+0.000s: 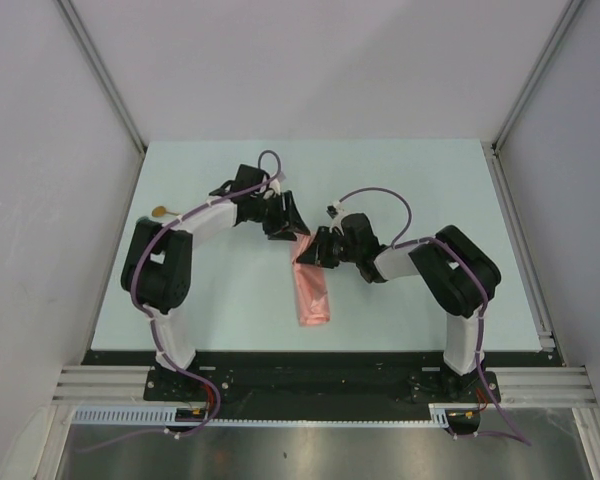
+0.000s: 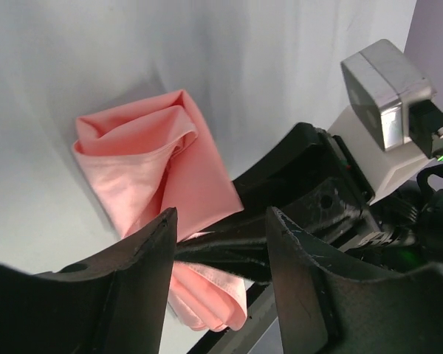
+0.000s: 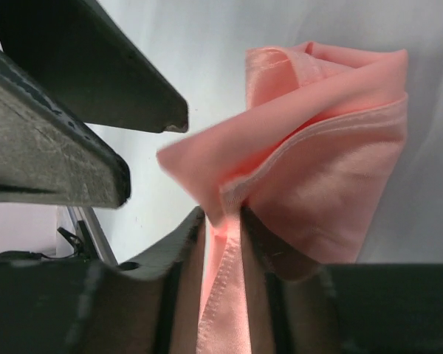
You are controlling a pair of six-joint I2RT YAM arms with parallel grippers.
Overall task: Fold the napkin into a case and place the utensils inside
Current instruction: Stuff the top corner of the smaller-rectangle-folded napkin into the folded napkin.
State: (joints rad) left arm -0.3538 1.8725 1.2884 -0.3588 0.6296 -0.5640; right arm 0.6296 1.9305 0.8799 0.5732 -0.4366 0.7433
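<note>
The salmon-pink napkin [image 1: 313, 295] lies mid-table as a narrow layered strip, the case shape, its far end lifted. My right gripper [image 1: 308, 252] is shut on that far end; in the right wrist view a stitched hem of the napkin [image 3: 332, 147] is pinched between the fingers of the gripper [image 3: 223, 221]. My left gripper [image 1: 298, 228] hovers just beyond it, open. In the left wrist view the left gripper [image 2: 220, 221] straddles a dark right finger and the napkin [image 2: 155, 162] without gripping. One utensil [image 1: 161, 211], with a golden-brown bowl, lies at the far left, partly hidden by the left arm.
The pale table [image 1: 400, 180] is bounded by grey walls at the back and sides. A black base rail [image 1: 320, 380] runs along the near edge. The left gripper's fingers [image 3: 59, 147] fill the upper left of the right wrist view.
</note>
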